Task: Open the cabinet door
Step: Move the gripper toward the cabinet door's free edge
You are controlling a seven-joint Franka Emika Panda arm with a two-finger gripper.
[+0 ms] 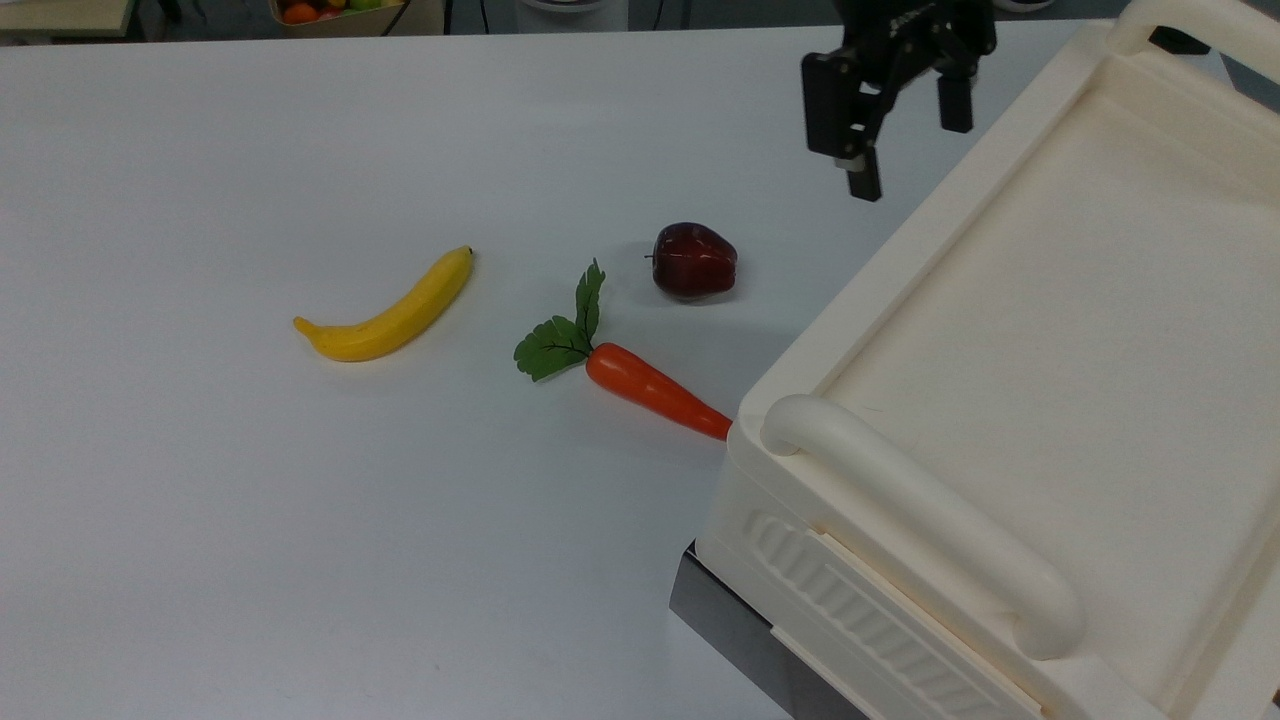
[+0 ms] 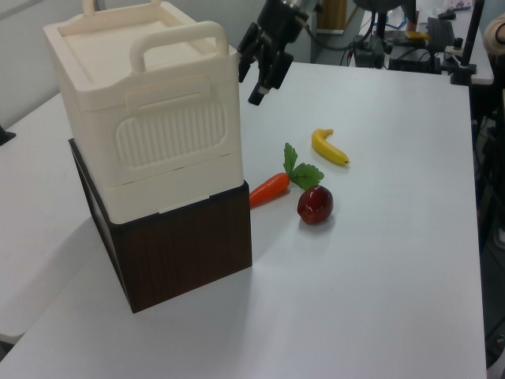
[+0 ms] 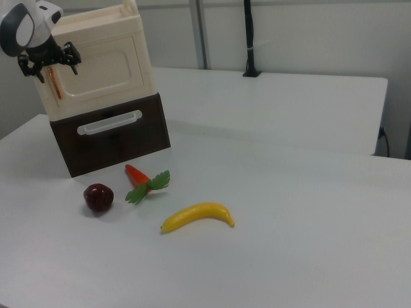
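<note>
White tabletop (image 1: 200, 560) is carrying everything here. Sitting at the right of the top view and the upper left of the right view is the cream cabinet (image 3: 96, 58), resting on a dark brown drawer box (image 3: 109, 131). The cabinet door (image 3: 99, 70) is showing in the right view as the recessed cream panel facing the camera, with a thin copper strip (image 3: 55, 82) running along its left edge; it is lying flush with the frame, so it looks shut.

At the upper left of the right view, the gripper (image 3: 49, 63) is hovering just in front of that copper-strip edge, its fingers (image 1: 865, 185) spread apart and holding nothing. I cannot tell whether they are touching the door.

Lower on the tabletop are lying a banana (image 1: 390, 310), a carrot (image 1: 650, 388) whose tip reaches the cabinet's base, and a dark red apple (image 1: 693, 260).

Judging by this, the approach is nearly done, while gripping the edge and swinging the door open are both yet to come.
</note>
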